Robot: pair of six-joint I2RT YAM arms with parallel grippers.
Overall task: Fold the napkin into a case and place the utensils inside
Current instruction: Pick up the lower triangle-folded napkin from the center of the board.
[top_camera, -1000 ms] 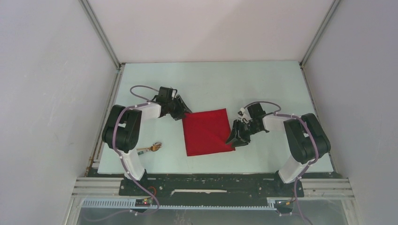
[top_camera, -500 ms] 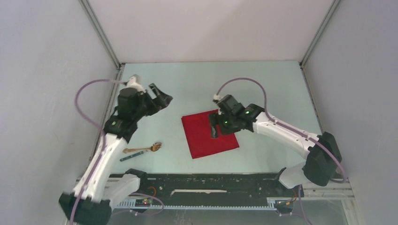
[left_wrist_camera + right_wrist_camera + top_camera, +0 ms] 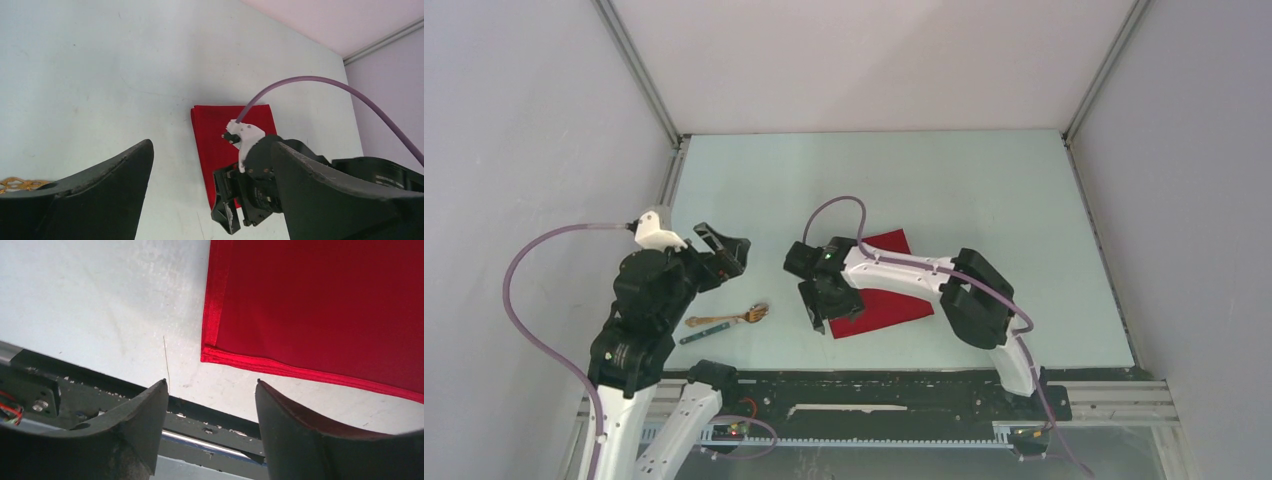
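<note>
Napkin: red, flat on table. Right gripper: spread, empty, at its near-left corner. Left gripper: spread (nothing held), raised. Fork, teal stick: left of napkin.

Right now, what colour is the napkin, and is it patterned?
The napkin is plain bright red with no pattern. The right wrist view shows it best.

From high behind my bases, the top camera looks down over the whole table, both arms included. My left wrist camera peers from well up, past my own fingers, across to the red napkin and my right gripper. My right wrist camera hangs close over that napkin's near-left corner, facing the front rail.
</note>
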